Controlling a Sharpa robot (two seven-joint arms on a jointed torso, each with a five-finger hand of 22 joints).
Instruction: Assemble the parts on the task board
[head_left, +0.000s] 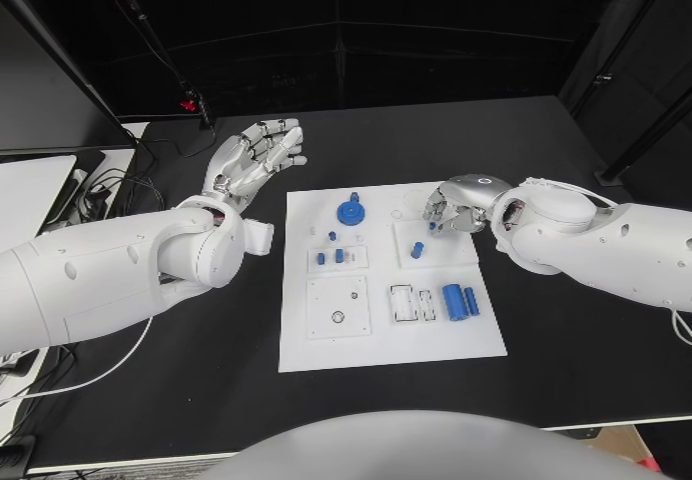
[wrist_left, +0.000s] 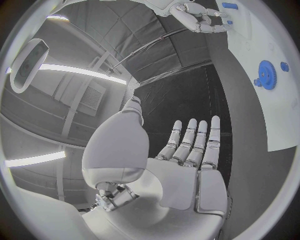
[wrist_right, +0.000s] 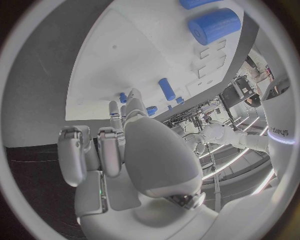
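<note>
Nearest the head camera lies the white task board (head_left: 382, 335), two blue cylinders (head_left: 459, 301) at its four o'clock and a blue gear (head_left: 352, 212) toward twelve. The right hand (head_left: 450, 208), fingers curled with nothing visibly held, hovers at the board's one o'clock; the left hand (head_left: 257, 153) is spread flat and empty off its eleven o'clock corner.

Black worktop (head_left: 173, 400), matte, sitting in a dark enclosure: black panel walls (head_left: 433, 50) behind it with faint seams. Black frame post (head_left: 65, 60) runs diagonally at the far left corner, another dark post (head_left: 649, 130) at the right. Cluster of black cables (head_left: 116, 185) trails over the left edge, next to a white surface (head_left: 29, 190). Small red-lit device (head_left: 189, 103) by the back wall. Left wrist view: grey ceiling with long strip lights (wrist_left: 81, 72) and a wall vent grille (wrist_left: 94, 97).
</note>
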